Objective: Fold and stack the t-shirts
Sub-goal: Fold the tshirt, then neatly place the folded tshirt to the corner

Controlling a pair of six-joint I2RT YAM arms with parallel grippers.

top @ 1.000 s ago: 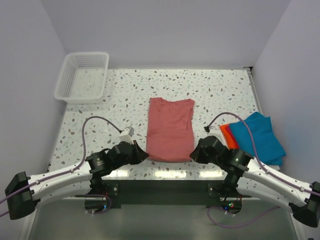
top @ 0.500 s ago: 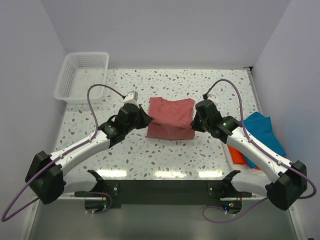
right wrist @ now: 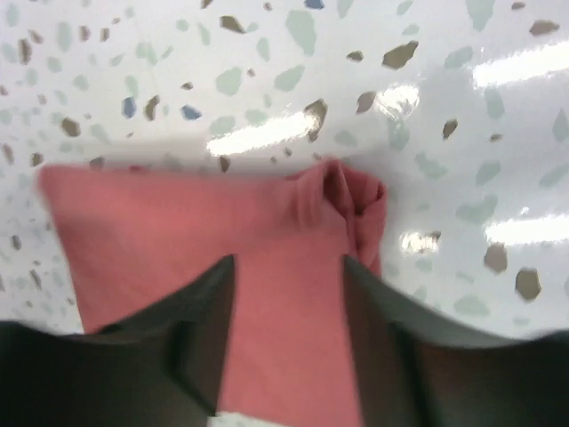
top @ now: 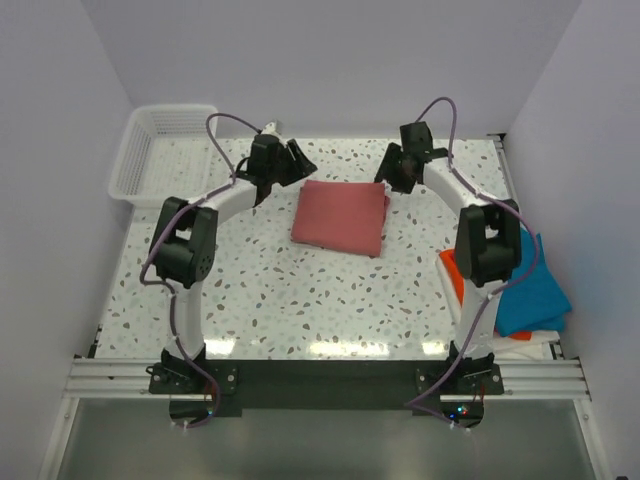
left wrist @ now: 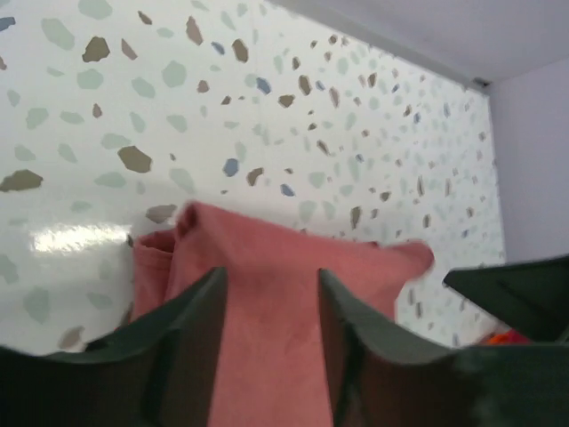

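Note:
The salmon-red t-shirt (top: 340, 217) lies folded in half in the middle of the table, its doubled edge at the near side. My left gripper (top: 299, 160) hovers over the shirt's far left corner (left wrist: 191, 227), and its jaws stand open with flat cloth showing between them (left wrist: 271, 277). My right gripper (top: 388, 177) is above the far right corner (right wrist: 351, 191), also open over the cloth (right wrist: 289, 264). A teal-blue t-shirt (top: 527, 285) lies on an orange one (top: 452, 268) at the right edge of the table.
A white mesh basket (top: 160, 152) stands at the far left corner. Both arms reach out to the far side of the speckled table (top: 260, 300). Walls close in behind and at both sides.
Both grippers carried the shirt's near edge up and over to its far edge, halving it. Their jaws, shut on the cloth before, have now opened and let it go.

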